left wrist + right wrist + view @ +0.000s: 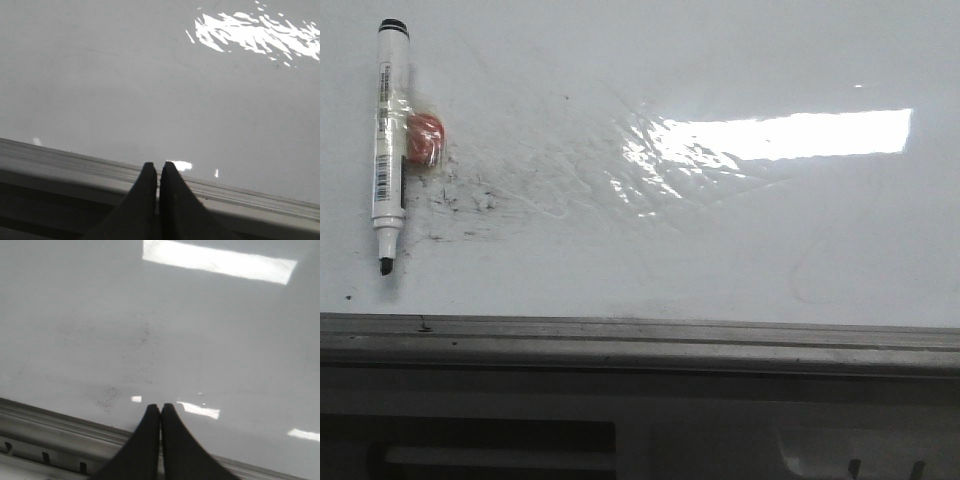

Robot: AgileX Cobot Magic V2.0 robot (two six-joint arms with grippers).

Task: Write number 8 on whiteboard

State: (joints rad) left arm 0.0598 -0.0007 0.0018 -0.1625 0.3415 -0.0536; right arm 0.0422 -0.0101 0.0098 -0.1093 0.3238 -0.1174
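Note:
The whiteboard (720,230) fills the front view, glossy white with a bright light reflection, grey smears and black specks. No number 8 shows on it. A white marker (388,140) with a black cap end and bare tip lies at the far left, taped to a red block (424,139). Neither gripper shows in the front view. My left gripper (158,166) is shut and empty over the board's grey rail (75,165). My right gripper (160,407) is shut and empty above the rail (60,427), with the board (200,340) beyond it.
The grey metal rail (640,340) runs along the board's near edge, with a darker frame below it. Black smudge specks (470,200) lie to the right of the marker. A faint curved mark (810,270) shows at the right.

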